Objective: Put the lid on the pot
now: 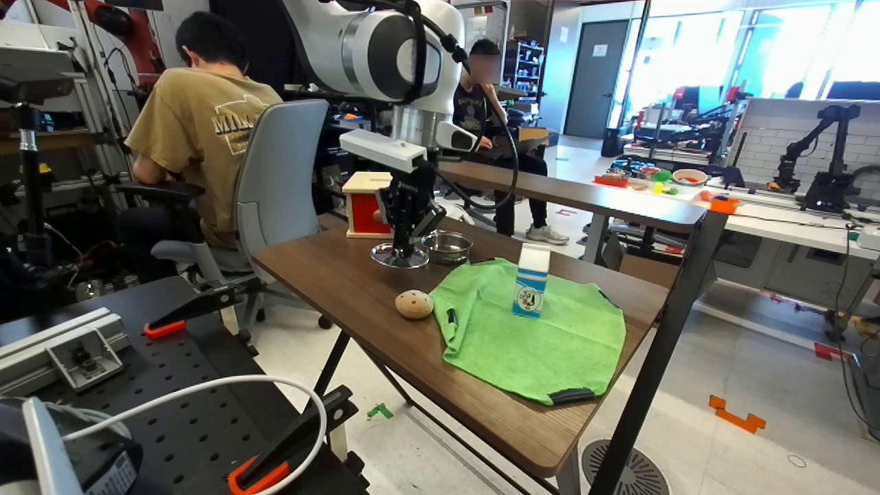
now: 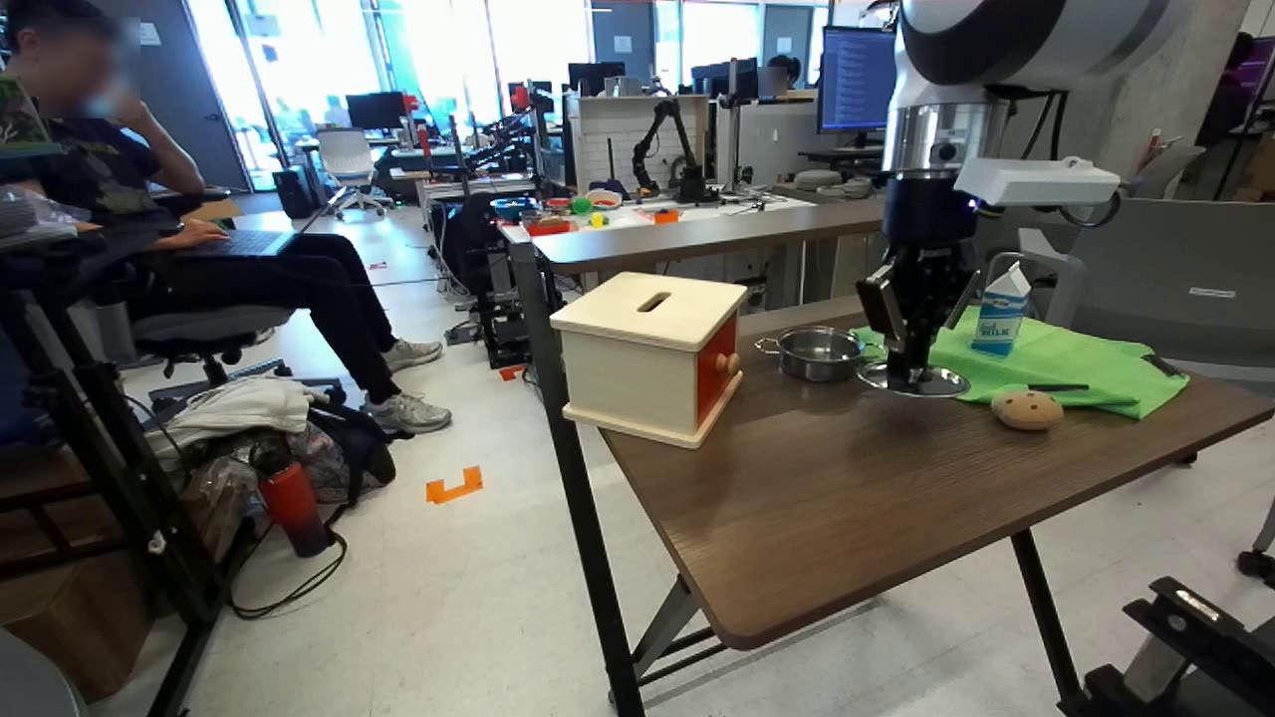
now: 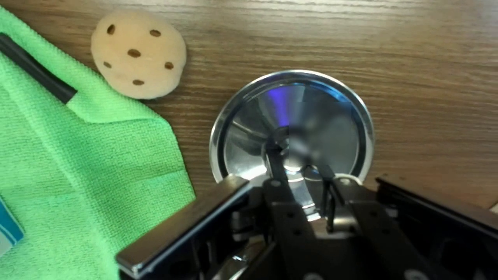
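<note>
The end effector [image 3: 299,165] appears clamped on the lid [image 3: 282,116] at its middle, so grasping seems done, but seating it remains: just beside, at three o'clock in an exterior view, the pot [image 1: 449,251] stands uncovered.

Lid [image 3: 278,112] partly behind the tool [image 3: 298,163]

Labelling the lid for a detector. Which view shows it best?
Wrist view: the lid is seen large and nearly face-on, most of its round rim visible, though the claw covers its lower part. Both exterior views show it small, as a flattened oval at a slant, the claw hiding part of its middle.
</note>
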You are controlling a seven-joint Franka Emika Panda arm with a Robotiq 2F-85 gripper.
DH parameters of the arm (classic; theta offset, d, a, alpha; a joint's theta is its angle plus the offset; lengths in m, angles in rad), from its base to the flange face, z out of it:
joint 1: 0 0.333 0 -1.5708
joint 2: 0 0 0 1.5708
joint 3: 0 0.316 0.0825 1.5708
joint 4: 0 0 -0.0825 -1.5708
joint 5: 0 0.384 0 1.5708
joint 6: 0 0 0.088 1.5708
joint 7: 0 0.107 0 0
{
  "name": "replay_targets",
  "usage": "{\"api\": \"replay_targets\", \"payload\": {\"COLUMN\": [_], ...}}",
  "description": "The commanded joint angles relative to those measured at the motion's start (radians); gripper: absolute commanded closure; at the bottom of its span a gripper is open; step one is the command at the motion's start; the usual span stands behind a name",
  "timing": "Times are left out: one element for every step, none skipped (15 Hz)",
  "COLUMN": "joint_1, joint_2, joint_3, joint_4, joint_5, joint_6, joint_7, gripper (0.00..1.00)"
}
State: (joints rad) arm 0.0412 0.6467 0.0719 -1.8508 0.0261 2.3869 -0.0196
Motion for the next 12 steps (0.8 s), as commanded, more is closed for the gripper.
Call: {"api": "replay_targets", "payload": {"joint_1": [-0.021, -0.021, -0.021, -0.021, -0.019, -0.017, -0.015, -0.012, -0.011, -0.008, -0.007, -0.005], "joint_2": [-0.003, 0.004, 0.010, 0.016, 0.024, 0.031, 0.042, 0.051, 0.064, 0.076, 0.087, 0.098], "joint_3": [0.004, 0.000, -0.004, -0.008, -0.011, -0.014, -0.017, -0.020, -0.023, -0.027, -0.029, -0.032], "joint_4": [0.065, 0.083, 0.100, 0.117, 0.136, 0.152, 0.173, 0.188, 0.205, 0.221, 0.236, 0.251], "joint_5": [0.030, 0.029, 0.025, 0.023, 0.021, 0.018, 0.017, 0.013, 0.011, 0.007, 0.004, 0.002], "joint_6": [-0.066, -0.067, -0.064, -0.067, -0.068, -0.072, -0.075, -0.073, -0.072, -0.071, -0.069, -0.068], "joint_7": [-0.013, -0.008, -0.005, -0.002, 0.001, 0.004, 0.008, 0.011, 0.015, 0.019, 0.021, 0.024], "gripper": [0.95, 0.95, 0.95, 0.95, 0.95, 0.95, 0.95, 0.95, 0.95, 0.95, 0.95, 0.95]}}
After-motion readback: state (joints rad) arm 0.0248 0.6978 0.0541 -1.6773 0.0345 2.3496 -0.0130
